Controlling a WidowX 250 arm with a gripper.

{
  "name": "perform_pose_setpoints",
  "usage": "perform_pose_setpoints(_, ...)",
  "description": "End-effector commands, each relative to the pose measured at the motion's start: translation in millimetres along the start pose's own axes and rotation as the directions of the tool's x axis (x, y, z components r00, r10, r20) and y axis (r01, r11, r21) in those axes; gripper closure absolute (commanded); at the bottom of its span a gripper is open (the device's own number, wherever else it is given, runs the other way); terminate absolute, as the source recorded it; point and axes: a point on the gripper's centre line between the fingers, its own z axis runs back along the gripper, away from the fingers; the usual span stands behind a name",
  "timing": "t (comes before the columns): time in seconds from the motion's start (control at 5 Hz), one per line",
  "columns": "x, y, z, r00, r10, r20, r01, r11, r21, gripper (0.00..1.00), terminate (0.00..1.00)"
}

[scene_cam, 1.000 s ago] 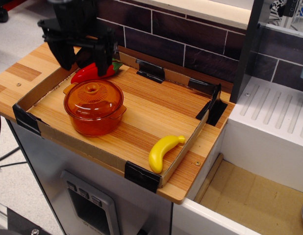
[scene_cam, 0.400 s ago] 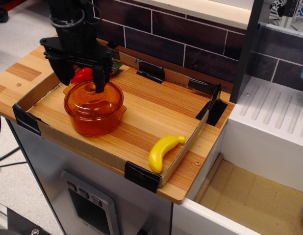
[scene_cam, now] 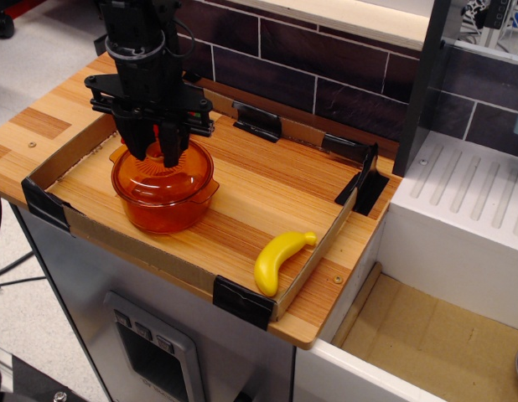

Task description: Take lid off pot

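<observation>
The orange lid [scene_cam: 192, 164] sits on the orange pot [scene_cam: 168, 208] at the left of the cardboard tray [scene_cam: 267, 180]. My black gripper [scene_cam: 155, 151] has come down from above onto the lid's centre. Its two fingers [scene_cam: 171, 149] stand close together on either side of the ring knob, which they hide, and look closed on it. The lid still rests flat on the pot.
A yellow toy banana [scene_cam: 280, 260] lies at the tray's front right corner. Black brackets [scene_cam: 257, 121] stand along the tray's back and right walls. A brick wall runs behind, and a white sink unit [scene_cam: 468, 226] stands to the right.
My gripper moved right and down onto the lid's centre, and its fingers narrowed around the knob. The red pepper behind the pot is now hidden by the gripper.
</observation>
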Motion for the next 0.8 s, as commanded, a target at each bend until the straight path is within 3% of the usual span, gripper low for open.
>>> perform_pose_setpoints(0.0, 9.6, -2.5, 19.5, 0.999, 0.031, 0.01, -0.031, 0.999, -0.016, 1.0, 0.0)
perform_pose_setpoints(0.2, 25.8, -1.8, 63.1, 0.994, 0.108, -0.001, -0.108, 0.994, -0.019, 1.0, 0.0)
perform_pose_setpoints(0.4, 37.0, -8.6, 78.5, 0.991, 0.129, -0.036, -0.129, 0.991, -0.018, 1.0, 0.0)
perform_pose_setpoints(0.6, 36.7, -30.8, 68.9, 0.992, 0.121, -0.036, -0.122, 0.992, -0.021, 1.0, 0.0)
